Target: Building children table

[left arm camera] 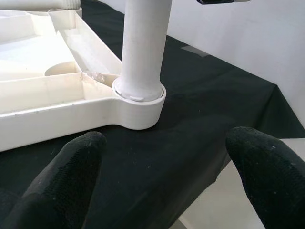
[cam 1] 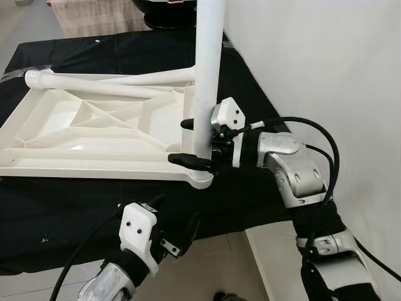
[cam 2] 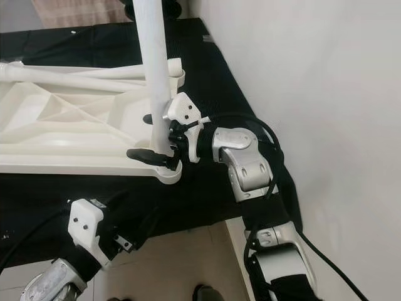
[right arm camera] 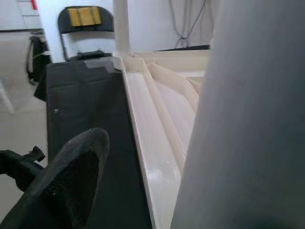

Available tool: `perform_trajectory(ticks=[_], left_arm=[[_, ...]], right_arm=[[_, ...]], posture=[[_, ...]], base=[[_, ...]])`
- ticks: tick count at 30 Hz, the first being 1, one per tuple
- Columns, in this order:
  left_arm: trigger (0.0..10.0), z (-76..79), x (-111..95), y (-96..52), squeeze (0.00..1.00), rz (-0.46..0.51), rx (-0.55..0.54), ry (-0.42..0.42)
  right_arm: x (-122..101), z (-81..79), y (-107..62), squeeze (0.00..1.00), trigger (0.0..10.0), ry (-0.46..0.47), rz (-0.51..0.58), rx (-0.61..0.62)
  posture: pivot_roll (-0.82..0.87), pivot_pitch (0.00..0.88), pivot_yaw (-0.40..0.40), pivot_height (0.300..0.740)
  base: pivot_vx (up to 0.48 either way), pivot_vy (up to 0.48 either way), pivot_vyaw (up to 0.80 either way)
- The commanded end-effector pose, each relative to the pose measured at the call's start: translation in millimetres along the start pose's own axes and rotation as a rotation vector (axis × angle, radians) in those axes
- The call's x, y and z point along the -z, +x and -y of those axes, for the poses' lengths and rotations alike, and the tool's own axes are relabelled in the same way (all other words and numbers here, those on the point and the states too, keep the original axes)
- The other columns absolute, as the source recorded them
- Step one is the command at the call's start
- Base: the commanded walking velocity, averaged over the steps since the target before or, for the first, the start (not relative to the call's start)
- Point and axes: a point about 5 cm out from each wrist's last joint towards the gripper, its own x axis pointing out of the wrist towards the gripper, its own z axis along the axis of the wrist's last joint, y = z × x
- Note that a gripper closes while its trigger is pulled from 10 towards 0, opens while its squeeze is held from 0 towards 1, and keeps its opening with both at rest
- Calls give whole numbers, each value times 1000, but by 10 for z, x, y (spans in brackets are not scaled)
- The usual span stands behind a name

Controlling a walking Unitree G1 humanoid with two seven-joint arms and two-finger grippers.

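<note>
The white plastic tabletop (cam 1: 94,128) lies upside down on a black cloth. A white leg (cam 1: 207,75) stands upright in its near right corner socket (left arm camera: 140,107). My right gripper (cam 1: 191,143) is open, one black finger on each side of the leg just above the socket; the right wrist view shows a gap between one finger (right arm camera: 71,176) and the leg (right arm camera: 248,114). Below the table's near edge, my left gripper (cam 1: 177,216) is open and holds nothing, facing the socket. Two loose legs (cam 1: 113,81) lie across the tabletop's far side.
The black-covered table (cam 1: 75,213) has its right side near a white wall (cam 1: 326,56). Beige floor (cam 1: 207,263) lies below the front edge. A dark round object (cam 1: 166,9) stands past the far end, and a black chair (right arm camera: 86,21) appears in the right wrist view.
</note>
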Motion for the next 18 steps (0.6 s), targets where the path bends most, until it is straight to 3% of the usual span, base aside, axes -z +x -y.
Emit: perform_trajectory(ticks=[1,2,11,15,18], left_arm=[[10000,37,7,-34,0,-17,4,-6],[10000,44,5,-46,0,-20,5,-6],[10000,64,2,-84,0,-30,6,-8],[10000,64,3,-80,0,-31,6,-9],[10000,61,6,-76,0,-32,5,-10]], right_arm=[[-77,20,61,0,3255,-21,29,-69],[-88,56,55,0,0,-22,35,-93],[-111,127,-23,0,0,-9,61,-222],[-97,139,-42,0,0,-10,62,-206],[-43,147,-86,0,0,-12,61,-124]], posture=[[89,235,-69,740],[89,235,-69,740],[95,243,-67,740],[85,242,-64,740],[79,242,-63,740]], base=[[0,0,0],[0,0,0],[0,0,0],[0,0,0],[0,0,0]])
